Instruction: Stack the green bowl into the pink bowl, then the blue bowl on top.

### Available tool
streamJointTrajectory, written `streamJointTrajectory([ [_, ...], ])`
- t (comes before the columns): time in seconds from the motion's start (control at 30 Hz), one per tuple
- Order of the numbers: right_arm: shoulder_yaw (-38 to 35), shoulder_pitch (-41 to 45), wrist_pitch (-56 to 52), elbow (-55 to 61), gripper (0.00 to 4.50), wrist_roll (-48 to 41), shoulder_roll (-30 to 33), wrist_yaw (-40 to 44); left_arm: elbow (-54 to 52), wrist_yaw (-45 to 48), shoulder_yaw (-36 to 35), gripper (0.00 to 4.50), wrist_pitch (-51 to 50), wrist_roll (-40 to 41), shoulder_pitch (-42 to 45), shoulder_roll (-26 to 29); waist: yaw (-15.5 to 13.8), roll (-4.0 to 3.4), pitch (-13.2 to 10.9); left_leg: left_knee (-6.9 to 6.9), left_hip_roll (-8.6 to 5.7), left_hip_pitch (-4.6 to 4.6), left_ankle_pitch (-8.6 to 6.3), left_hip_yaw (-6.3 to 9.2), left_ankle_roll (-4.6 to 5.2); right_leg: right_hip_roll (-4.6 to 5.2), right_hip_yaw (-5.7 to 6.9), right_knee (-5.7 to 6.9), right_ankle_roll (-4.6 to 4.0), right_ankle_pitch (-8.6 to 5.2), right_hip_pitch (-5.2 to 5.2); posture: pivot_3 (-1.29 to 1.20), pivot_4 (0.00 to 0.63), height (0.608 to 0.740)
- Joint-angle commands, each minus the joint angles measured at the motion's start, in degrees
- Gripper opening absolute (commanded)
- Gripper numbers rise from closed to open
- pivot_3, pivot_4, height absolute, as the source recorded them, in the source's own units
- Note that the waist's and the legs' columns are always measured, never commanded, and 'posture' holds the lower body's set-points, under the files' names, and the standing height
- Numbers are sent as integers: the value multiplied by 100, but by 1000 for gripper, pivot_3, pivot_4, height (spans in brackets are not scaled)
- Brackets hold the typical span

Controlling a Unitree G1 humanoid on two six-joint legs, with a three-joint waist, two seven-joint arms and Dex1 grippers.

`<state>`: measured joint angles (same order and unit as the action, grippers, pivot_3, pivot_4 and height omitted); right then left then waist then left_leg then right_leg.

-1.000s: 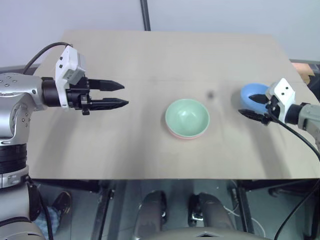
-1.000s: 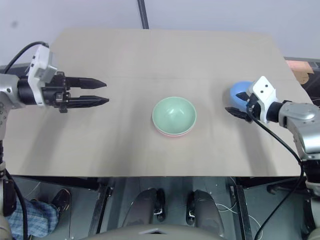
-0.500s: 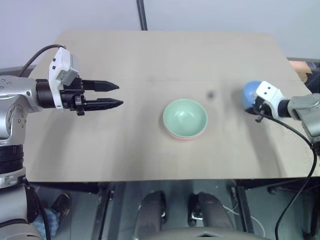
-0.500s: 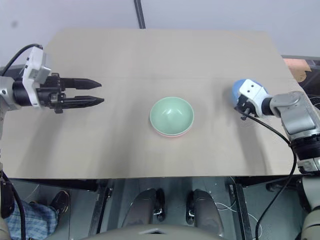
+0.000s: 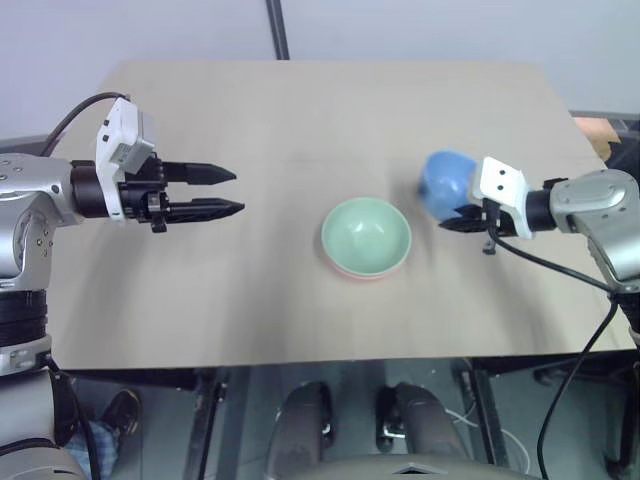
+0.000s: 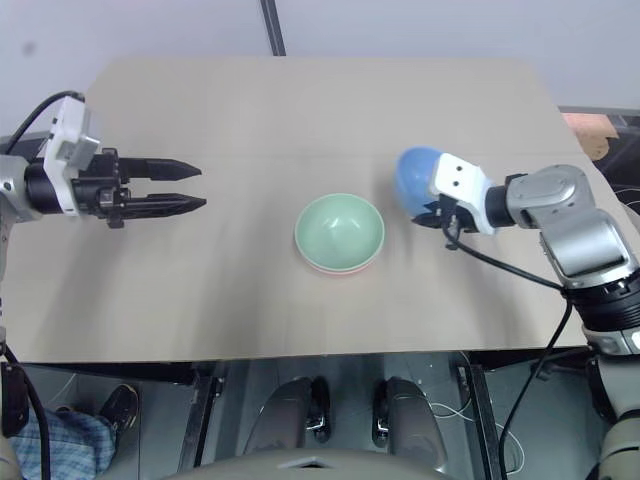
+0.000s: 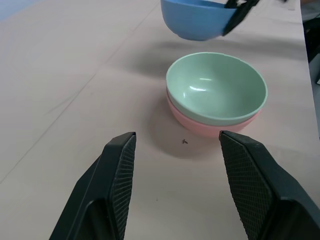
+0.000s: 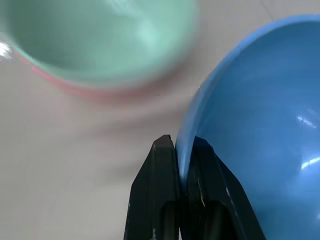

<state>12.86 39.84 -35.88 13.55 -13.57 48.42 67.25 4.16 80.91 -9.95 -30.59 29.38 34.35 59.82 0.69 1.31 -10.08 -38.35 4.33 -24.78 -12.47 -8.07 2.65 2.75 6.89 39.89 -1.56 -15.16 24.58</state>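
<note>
The green bowl (image 5: 366, 233) sits nested inside the pink bowl (image 7: 210, 128) at the table's middle; only the pink rim shows beneath it. My right gripper (image 5: 452, 221) is shut on the rim of the blue bowl (image 5: 446, 184), which hangs tilted above the table just right of the stack. In the right wrist view the two fingers (image 8: 161, 165) pinch the blue bowl's wall (image 8: 260, 105), with the green bowl (image 8: 100, 40) beyond. My left gripper (image 5: 232, 191) hovers open over the table's left side, pointing toward the stack with nothing between its fingers.
The wooden table (image 5: 300, 110) has bare room behind and in front of the stack. A black pole (image 5: 275, 28) rises behind the far edge. A small dark speck (image 7: 185, 141) lies near the pink bowl.
My right gripper closed on the blue bowl at the table's right, lifted it and carried it left toward the stack. The left gripper stayed where it was.
</note>
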Motion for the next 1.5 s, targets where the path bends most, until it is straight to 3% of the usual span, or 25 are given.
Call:
streamJointTrajectory([
  [0.03,-165,198,-257,1023,27,-506,15,191,29,71,50,2816,140,-17,181,47,-22,0,0,0,-2,0,0,0,0,2,1,0,0,0,0,0,150,740],
  [0.23,-24,186,-586,1786,27,-851,41,185,92,114,105,2816,161,46,291,35,-19,1,1,0,-2,-1,-1,2,1,3,2,0,0,0,0,0,150,740],
  [0.73,928,849,-809,1827,27,-106,-385,-442,168,144,208,2816,237,-15,399,12,1,1,1,-1,-3,-2,0,-1,1,2,0,2,0,0,4,0,150,740],
  [0.83,996,906,-802,1891,1102,-89,-446,-434,176,136,223,2816,244,-11,417,4,1,2,1,-1,-3,-2,0,-1,1,2,1,2,0,0,3,0,150,740],
  [1.0,1010,1009,-1018,1929,3334,-100,-570,-544,214,129,282,2816,283,-30,463,-47,1,2,1,-1,-2,-2,0,-1,1,2,1,3,0,0,3,0,150,740],
  [1.13,664,1058,-1264,1746,3334,-311,-589,-595,241,92,323,2816,289,-58,496,-82,1,2,1,-2,-2,-2,0,-1,1,2,1,4,0,0,3,0,150,740],
  [1.3,-601,852,-1756,1281,3334,-1125,-558,-660,223,-4,281,2816,247,-71,466,-99,-12,3,1,-2,-3,-2,0,-1,1,2,1,3,-1,1,2,0,150,740],
  [1.5,-1861,-127,-1032,720,3334,-1472,-90,-412,118,-94,170,2816,274,-75,177,-57,-25,5,2,2,-6,-2,0,-2,1,3,1,-1,-1,1,1,0,150,740],
])
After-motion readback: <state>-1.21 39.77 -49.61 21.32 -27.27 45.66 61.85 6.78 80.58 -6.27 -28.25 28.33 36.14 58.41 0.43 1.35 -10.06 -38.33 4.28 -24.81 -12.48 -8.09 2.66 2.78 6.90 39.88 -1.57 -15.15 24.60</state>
